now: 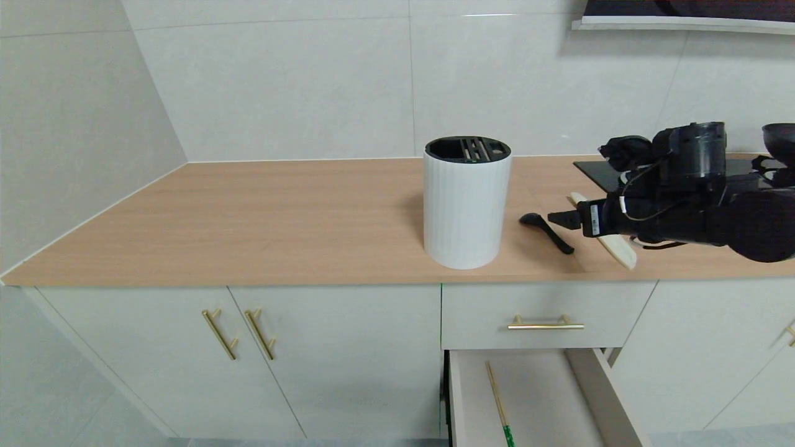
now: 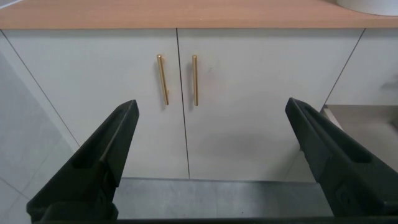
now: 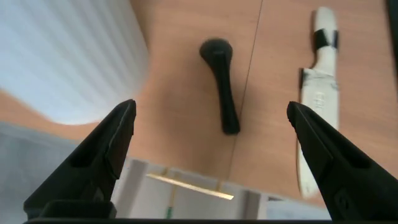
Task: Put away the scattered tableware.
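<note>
1. Left claw [image 2: 210, 109]: wide open, empty, low before the cabinet doors [image 2: 180, 93], well apart from the tableware.
2. Holder [image 1: 466, 211]: upright on the counter [image 1: 248, 217].
3. Black spoon [image 1: 546, 231]: just right of the holder, its handle angled toward the counter's front edge.
4. Right claw [image 3: 210, 109]: wide open, empty, above the spoon. This is the nearer arm, and the handle lies crosswise to its closing line.
5. Pale utensil [image 1: 621, 251]: beside the spoon, roughly parallel.

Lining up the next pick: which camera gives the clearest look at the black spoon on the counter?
Right wrist view: the black spoon lies whole and unobstructed on the countertop, between the white holder and a pale utensil. Head view has it smaller, close by the right gripper. Left wrist view faces the cabinet doors.
</note>
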